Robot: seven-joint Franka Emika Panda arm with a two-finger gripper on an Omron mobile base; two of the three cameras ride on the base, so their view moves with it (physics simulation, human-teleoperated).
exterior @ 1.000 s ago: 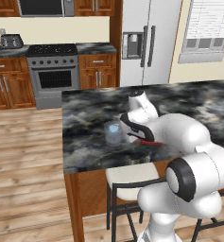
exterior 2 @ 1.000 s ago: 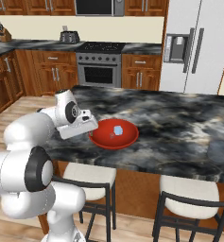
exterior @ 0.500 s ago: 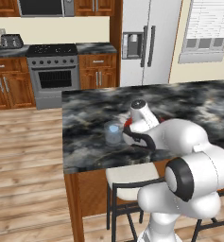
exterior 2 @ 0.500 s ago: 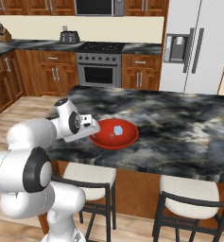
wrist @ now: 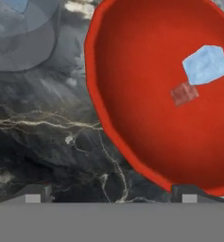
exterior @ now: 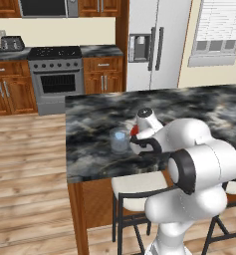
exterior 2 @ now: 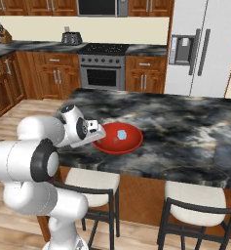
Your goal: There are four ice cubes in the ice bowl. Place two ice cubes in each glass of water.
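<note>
Red ice bowl (wrist: 132,94) holding two visible ice cubes (wrist: 206,64); near glass (exterior: 120,141) apparently iced; fingers (wrist: 108,194) spread, empty.

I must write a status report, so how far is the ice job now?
Partly done, it seems: the near glass already shows pale blue ice inside, though how many cubes is unclear. In hand: the open, empty gripper hangs over the rim of the red bowl, where two ice cubes are visible. The second glass appears to hold no ice yet.
</note>
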